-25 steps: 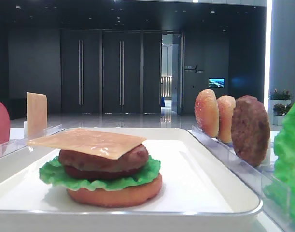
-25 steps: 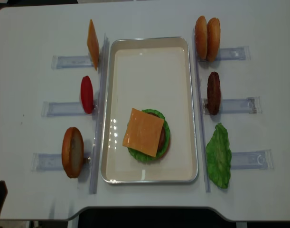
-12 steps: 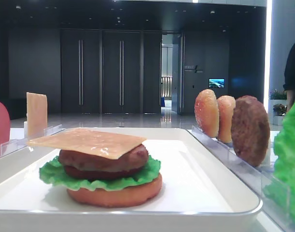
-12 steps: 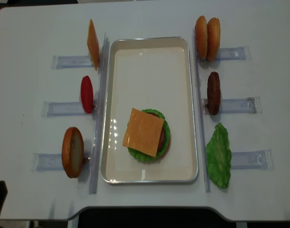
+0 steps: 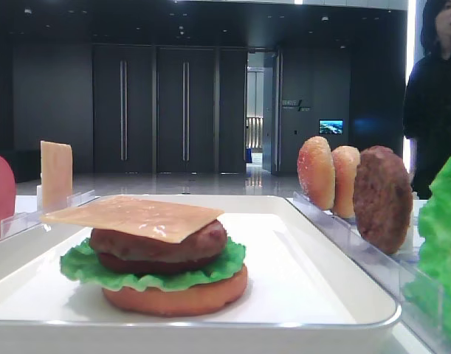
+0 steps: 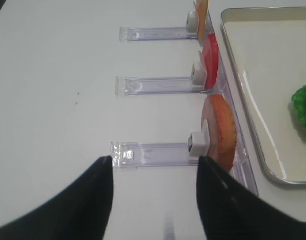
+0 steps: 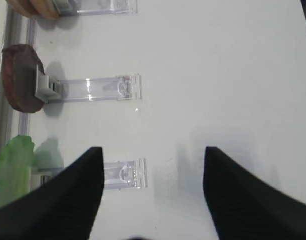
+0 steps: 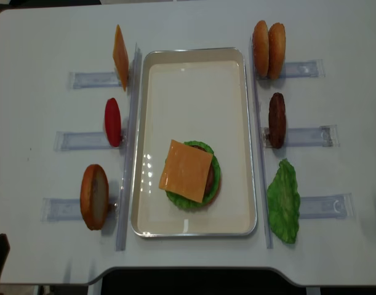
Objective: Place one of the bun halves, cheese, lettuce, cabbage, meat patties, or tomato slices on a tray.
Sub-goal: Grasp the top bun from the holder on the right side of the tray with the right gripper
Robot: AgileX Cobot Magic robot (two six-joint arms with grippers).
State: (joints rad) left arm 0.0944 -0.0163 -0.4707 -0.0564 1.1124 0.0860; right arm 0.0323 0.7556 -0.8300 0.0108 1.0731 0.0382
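While both jaws gape, cheese tops the tray's stack.

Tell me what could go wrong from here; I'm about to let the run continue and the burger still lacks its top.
1. The cheese slice lies skewed on the stack, one corner overhanging; a bun set on it may tilt or slide.
2. The two domed bun tops stand pressed together in their rack, so pinching one may drag the other out.
3. Both tools, left and right, hover open beyond the side racks, away from the tray; a careless sweep could knock the upright patty.
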